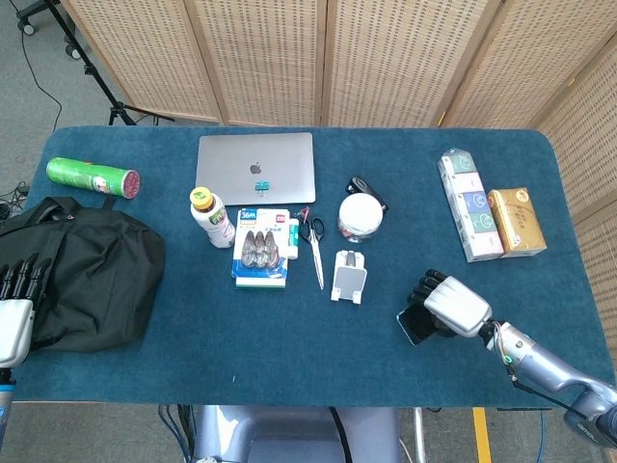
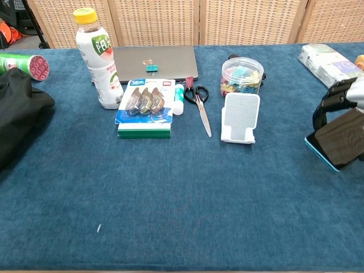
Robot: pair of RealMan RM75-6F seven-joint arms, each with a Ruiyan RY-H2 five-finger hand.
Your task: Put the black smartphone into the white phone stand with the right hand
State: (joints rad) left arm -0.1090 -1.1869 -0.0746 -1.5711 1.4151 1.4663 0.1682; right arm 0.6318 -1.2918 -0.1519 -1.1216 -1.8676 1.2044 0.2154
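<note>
At the table's (image 1: 289, 357) left edge the left hand (image 1: 17, 289) hovers over a black bag (image 1: 92, 270), its dark fingers straight and slightly apart, holding nothing. A green can (image 1: 93, 177) lies on its side near the far left corner. Toward the middle of the far edge sits a closed silver laptop (image 1: 256, 166), with a white drink bottle (image 2: 98, 57) standing just in front of its left corner. Beside the bottle lie a pack of tape rolls (image 2: 144, 107), a glue stick (image 2: 178, 98) and a pair of scissors (image 2: 199, 105). The white phone stand (image 2: 239, 118) stands near the table's centre, its cradle vacant, with a clear tub of coloured clips (image 2: 242, 75) just behind it. Well right of the stand, toward the near right corner, the right hand (image 1: 448, 305) curls its fingers around the black smartphone (image 2: 338, 143), which is lifted off the cloth and tilted. Boxed goods (image 1: 487, 216) lie along the right edge.
</note>
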